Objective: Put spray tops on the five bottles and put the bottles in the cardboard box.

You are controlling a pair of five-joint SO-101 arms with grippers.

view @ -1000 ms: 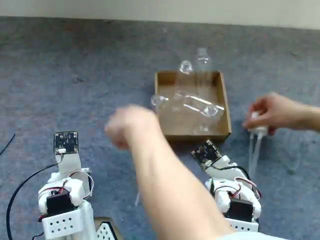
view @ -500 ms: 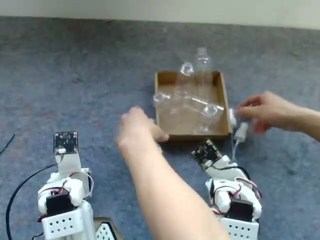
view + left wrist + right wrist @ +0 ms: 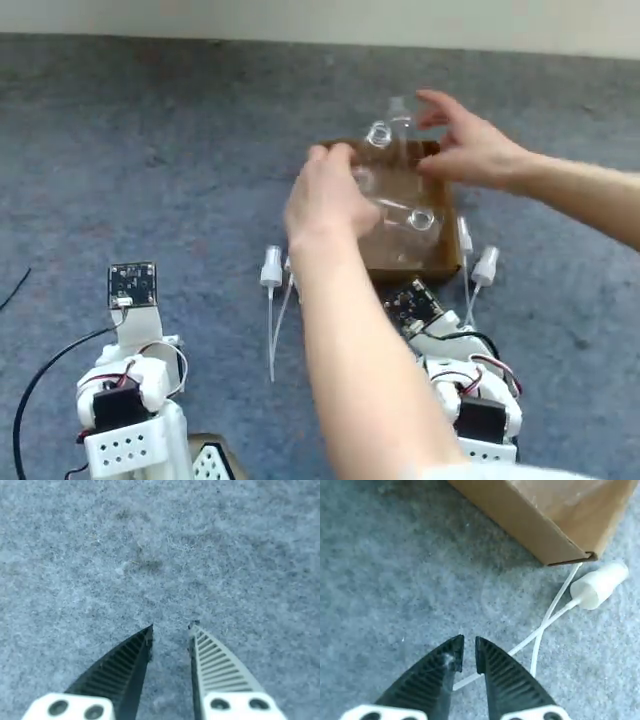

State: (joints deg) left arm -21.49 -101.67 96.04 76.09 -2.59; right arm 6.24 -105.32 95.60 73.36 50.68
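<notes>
1. Shifted since half a second back: person's nearer palm from the near left corner of the cardboard box to above its left half; person's farther palm from beside the right wall to over the far right corner.
2. Let go and lying on the carpeted worktop: right pair of spray tops, just off the box's near right corner.
3. Now uncovered: left pair of spray tops, just left of the box's near left corner, tubes trailing away from the box.
4. Clear bottles in the box, uncapped, partly hidden under the palms.
5. Left hand: slightly spread, nothing between, over bare carpet well to the left of the box.
6. Right hand: almost pressed together, thin slit, gripping nothing, near the box's near right corner, tips over a spray-top tube.
</notes>
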